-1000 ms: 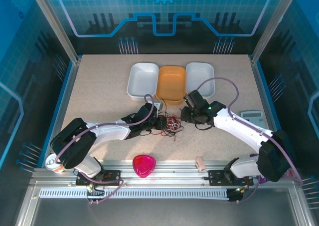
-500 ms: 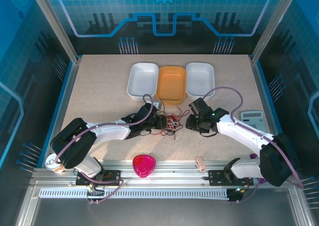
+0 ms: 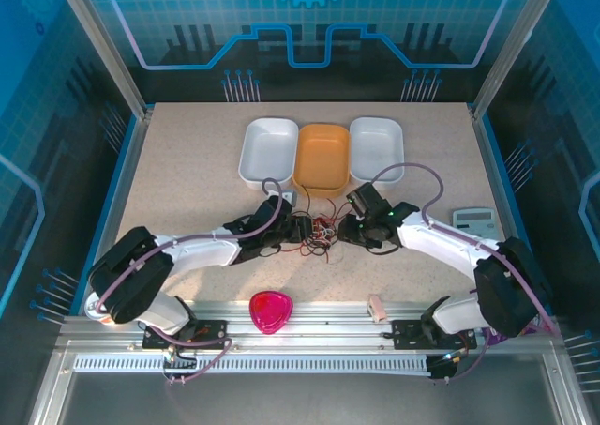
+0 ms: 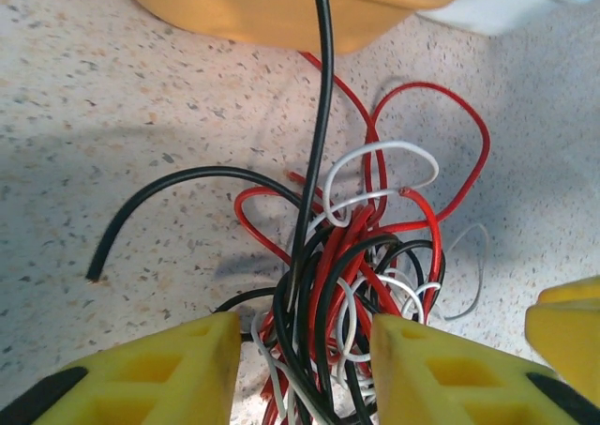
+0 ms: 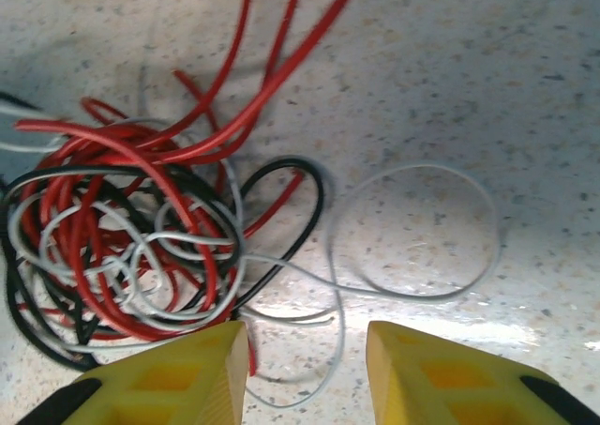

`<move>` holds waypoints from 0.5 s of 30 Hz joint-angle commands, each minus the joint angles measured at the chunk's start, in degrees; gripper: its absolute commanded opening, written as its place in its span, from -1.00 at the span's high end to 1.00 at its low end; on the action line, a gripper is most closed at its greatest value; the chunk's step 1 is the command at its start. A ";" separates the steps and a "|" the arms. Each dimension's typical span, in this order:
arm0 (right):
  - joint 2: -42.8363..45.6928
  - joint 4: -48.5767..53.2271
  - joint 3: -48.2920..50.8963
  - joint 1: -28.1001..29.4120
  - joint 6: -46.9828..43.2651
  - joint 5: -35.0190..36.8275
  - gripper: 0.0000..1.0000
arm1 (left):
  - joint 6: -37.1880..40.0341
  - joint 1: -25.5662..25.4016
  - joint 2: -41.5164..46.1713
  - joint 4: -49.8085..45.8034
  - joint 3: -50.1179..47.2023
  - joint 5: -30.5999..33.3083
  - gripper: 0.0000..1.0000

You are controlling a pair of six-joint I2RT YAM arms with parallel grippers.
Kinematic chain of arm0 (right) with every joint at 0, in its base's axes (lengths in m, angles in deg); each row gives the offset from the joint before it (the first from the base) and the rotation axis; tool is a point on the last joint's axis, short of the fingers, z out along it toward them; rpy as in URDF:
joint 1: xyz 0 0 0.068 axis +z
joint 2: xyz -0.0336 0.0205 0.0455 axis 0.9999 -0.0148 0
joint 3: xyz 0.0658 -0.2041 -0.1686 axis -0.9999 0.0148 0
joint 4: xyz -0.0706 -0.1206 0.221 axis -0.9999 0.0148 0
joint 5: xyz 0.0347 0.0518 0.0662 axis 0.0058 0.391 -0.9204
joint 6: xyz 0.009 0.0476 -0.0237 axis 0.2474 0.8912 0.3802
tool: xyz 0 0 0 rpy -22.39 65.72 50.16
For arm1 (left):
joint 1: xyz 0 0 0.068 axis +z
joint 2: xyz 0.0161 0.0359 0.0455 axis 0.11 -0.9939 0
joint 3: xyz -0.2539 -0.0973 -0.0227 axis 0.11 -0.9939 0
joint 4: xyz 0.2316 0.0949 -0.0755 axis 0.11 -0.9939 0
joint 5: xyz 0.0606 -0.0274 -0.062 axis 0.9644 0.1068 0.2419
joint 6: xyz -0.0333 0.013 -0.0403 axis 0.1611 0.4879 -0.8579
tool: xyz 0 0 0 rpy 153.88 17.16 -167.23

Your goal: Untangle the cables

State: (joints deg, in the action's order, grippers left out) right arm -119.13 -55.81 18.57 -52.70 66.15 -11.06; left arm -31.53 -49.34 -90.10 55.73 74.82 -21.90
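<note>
The cables (image 3: pixel 320 231) lie as one tangle of red, black and pale strands on the speckled table, just in front of the orange tray. My left gripper (image 3: pixel 298 230) is at the tangle's left side. In the left wrist view its yellow fingers (image 4: pixel 197 359) stand apart, open, with the thick of the cables (image 4: pixel 356 256) between them, and one black strand runs up over the tray's rim. My right gripper (image 3: pixel 347 226) is at the tangle's right side, open. In its wrist view the cables (image 5: pixel 131 228) lie ahead and to the left, and a thin pale loop crosses the gap of the right gripper (image 5: pixel 307 369).
Three trays stand in a row behind the tangle: white (image 3: pixel 269 150), orange (image 3: pixel 322 158), white (image 3: pixel 377 148). A calculator (image 3: pixel 473 220) lies at the right. A pink dish (image 3: pixel 271 311) and a small pale block (image 3: pixel 377 306) sit on the front rail.
The left gripper's jaws have opened round the tangle. The right gripper has come down at the tangle's right side.
</note>
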 commanded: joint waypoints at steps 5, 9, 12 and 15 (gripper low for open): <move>-3.42 -1.52 -6.69 3.97 -7.16 -0.61 0.29 | -4.41 2.05 5.24 -5.15 -1.00 3.49 0.13; -7.19 2.74 -12.53 9.02 -14.26 2.91 0.37 | -6.63 4.51 5.46 -3.64 -2.23 -0.46 0.14; -10.12 6.81 -17.09 13.47 -19.27 7.53 0.38 | -8.27 5.41 5.36 -3.38 -2.75 -1.65 0.15; -13.48 9.98 -20.76 16.15 -22.11 10.77 0.38 | -9.30 6.01 5.60 -3.16 -3.35 -1.58 0.15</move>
State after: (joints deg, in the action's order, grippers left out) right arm -129.97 -51.66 0.80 -38.45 49.83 -5.29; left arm -38.46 -43.92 -85.75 52.82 72.31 -21.77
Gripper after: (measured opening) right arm 0.312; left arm 0.426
